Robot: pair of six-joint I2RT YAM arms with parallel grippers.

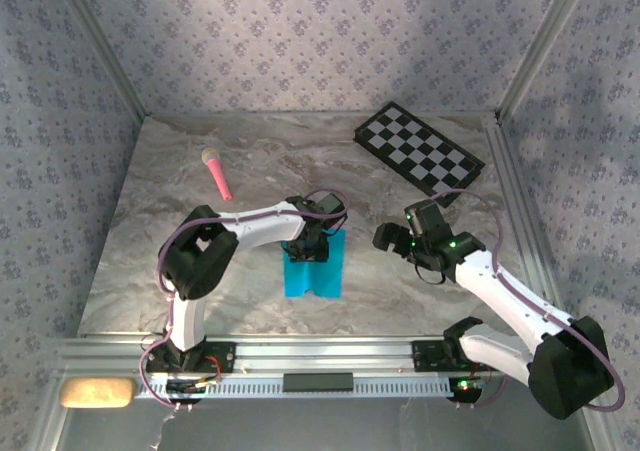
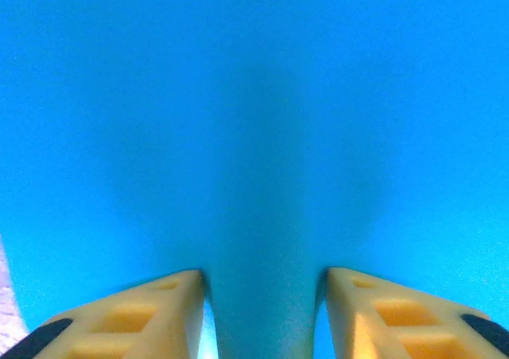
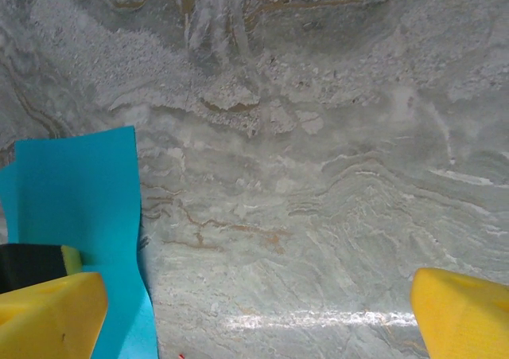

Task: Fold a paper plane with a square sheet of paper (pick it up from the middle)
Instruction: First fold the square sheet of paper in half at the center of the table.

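The table (image 1: pixel 150 231) has a grey marble pattern, and walls (image 1: pixel 300 41) with small flower wallpaper stand around it. The square sheet of paper (image 1: pixel 318 277) lies near the front middle of the table, between the two arms, and I see no dart shape on it yet. The left gripper (image 1: pixel 308 243) stands directly on the middle of the sheet. In the left wrist view its yellow fingers (image 2: pixel 143 311) are partly apart, and a darker band of the blue paper rises between them, touching both inner sides. If they already clamp this ridge, I cannot tell. The right gripper (image 1: pixel 392 238) hovers just beside the right edge of the sheet with its jaws wide apart and nothing between them; its wrist view shows the sheet at the left and bare marble under it. The checkerboard (image 1: pixel 420 149) at the far right and the pink stick (image 1: pixel 217 174) at the far left are well apart from the work. I judge the step in hand is the first one, the pinch at the middle to pick up the sheet. The next move calls for a firm hold on the ridge and a slow lift, because thin paper can slip or crumple, and then the right gripper may take an edge to begin the first fold
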